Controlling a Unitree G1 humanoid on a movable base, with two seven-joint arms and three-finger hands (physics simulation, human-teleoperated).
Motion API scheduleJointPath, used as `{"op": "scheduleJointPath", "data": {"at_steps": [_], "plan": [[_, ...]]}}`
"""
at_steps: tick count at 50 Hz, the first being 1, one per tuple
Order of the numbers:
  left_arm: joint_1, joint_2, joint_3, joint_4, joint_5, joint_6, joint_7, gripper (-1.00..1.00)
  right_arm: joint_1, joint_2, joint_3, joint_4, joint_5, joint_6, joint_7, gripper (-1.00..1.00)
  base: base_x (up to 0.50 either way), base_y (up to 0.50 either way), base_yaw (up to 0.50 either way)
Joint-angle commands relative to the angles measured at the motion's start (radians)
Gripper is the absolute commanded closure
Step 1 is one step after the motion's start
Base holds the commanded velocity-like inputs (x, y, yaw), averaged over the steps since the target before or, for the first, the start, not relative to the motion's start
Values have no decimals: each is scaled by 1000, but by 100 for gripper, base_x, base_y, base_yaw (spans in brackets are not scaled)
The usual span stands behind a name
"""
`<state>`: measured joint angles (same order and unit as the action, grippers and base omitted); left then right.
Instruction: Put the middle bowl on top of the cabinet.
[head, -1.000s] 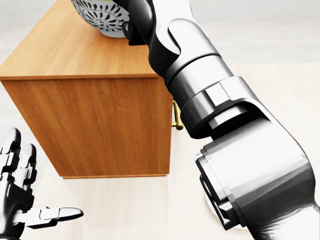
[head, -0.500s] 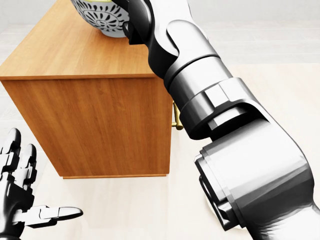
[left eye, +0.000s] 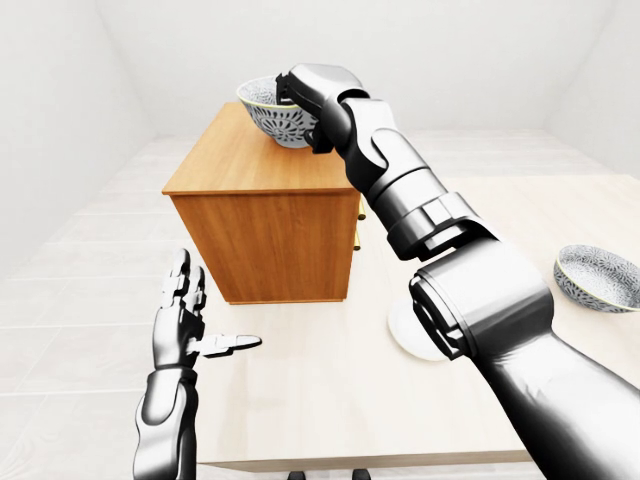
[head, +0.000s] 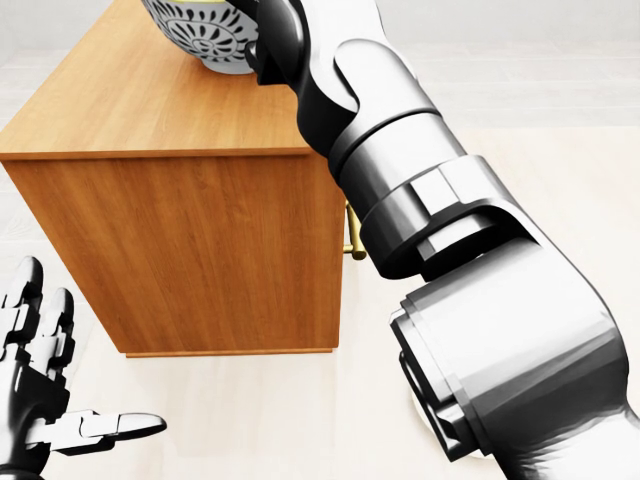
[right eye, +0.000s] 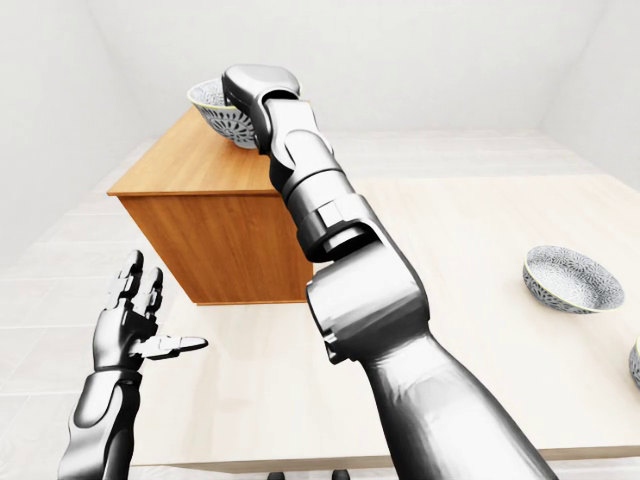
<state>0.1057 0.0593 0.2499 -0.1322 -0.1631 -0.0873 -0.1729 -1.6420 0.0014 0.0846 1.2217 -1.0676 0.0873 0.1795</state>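
Bowl (left eye: 268, 118) atop cabinet (left eye: 262, 240) near its edge; right hand (left eye: 315, 85) at rim.

Head view close, eyes wider — cabinet (left eye: 265, 230) shared

Bowls showing: 3. 1 top bowl (left eye: 262, 112) sitting on the cabinet (left eye: 265, 240), 1 far bowl (right eye: 572, 278) lying on the surface (right eye: 480, 230), 1 edge bowl (right eye: 635, 365) peeking in at rt, cut off. Cabinets: 1. White disc (left eye: 402, 330), arm partly covering it: 1. Hands: 2, left hand (left eye: 180, 325) + right hand (left eye: 315, 88).
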Motion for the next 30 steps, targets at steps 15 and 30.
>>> {"op": "scheduleJointPath", "data": {"at_steps": [15, 30], "plan": [[1, -4, -7, 1, 5, 0, 1, -100, 25, 5, -2, 14, -2, 0, -11, 30, 0, 0, 0], [-1, -2, -10, 4, 6, 0, 3, -100, 30, 2, -3, 20, -4, 0, -15, 26, 0, 0, 0]]}}
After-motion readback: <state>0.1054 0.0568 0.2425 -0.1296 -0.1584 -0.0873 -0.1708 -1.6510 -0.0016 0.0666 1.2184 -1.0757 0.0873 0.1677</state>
